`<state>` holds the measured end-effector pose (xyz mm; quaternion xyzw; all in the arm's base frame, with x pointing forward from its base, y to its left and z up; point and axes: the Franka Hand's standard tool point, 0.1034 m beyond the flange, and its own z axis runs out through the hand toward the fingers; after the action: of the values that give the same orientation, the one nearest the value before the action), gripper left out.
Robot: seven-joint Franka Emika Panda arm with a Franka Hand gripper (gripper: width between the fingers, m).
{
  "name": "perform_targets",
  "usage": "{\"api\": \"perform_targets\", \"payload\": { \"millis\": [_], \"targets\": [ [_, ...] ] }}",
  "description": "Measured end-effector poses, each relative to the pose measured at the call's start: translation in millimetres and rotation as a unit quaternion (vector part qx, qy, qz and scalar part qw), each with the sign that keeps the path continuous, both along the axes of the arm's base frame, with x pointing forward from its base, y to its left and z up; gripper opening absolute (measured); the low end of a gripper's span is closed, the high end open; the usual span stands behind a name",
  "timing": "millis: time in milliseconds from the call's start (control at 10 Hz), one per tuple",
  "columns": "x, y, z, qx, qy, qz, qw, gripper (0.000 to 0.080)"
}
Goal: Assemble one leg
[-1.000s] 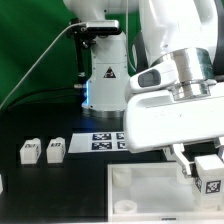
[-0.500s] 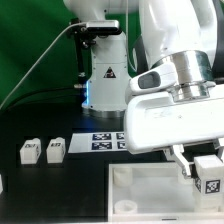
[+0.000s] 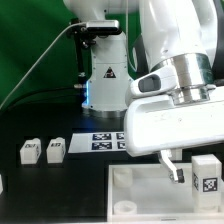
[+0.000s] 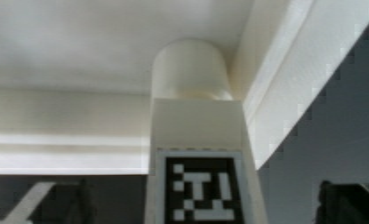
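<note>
A white leg point(image 3: 204, 176) with a black-and-white tag on its square end stands at the right corner of the large white tray-like piece point(image 3: 130, 185). In the wrist view the leg point(image 4: 202, 110) points its round end into that piece's corner. My gripper point(image 3: 198, 172) is around the leg. Its dark fingers point(image 4: 35, 205) stand apart from the leg on both sides, with gaps showing, so the jaws are open. One finger point(image 3: 175, 168) shows at the exterior view's left of the leg; the other is hidden.
Two more white legs point(image 3: 29, 151) point(image 3: 56, 149) lie on the black table at the exterior view's left. The marker board point(image 3: 105, 141) lies behind the tray-like piece, in front of the robot base point(image 3: 103, 75).
The visible finger has moved to the exterior view's left, away from the leg, opening a gap. The leg sits at the same corner as before.
</note>
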<state>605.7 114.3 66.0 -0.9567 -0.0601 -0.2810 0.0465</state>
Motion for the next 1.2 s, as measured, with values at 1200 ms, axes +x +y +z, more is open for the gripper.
{"api": "perform_targets", "payload": {
  "millis": [1200],
  "targets": [
    [17.5,5.1,20.0,0.005,0.170,0.014,0.985,0.0649]
  ]
}}
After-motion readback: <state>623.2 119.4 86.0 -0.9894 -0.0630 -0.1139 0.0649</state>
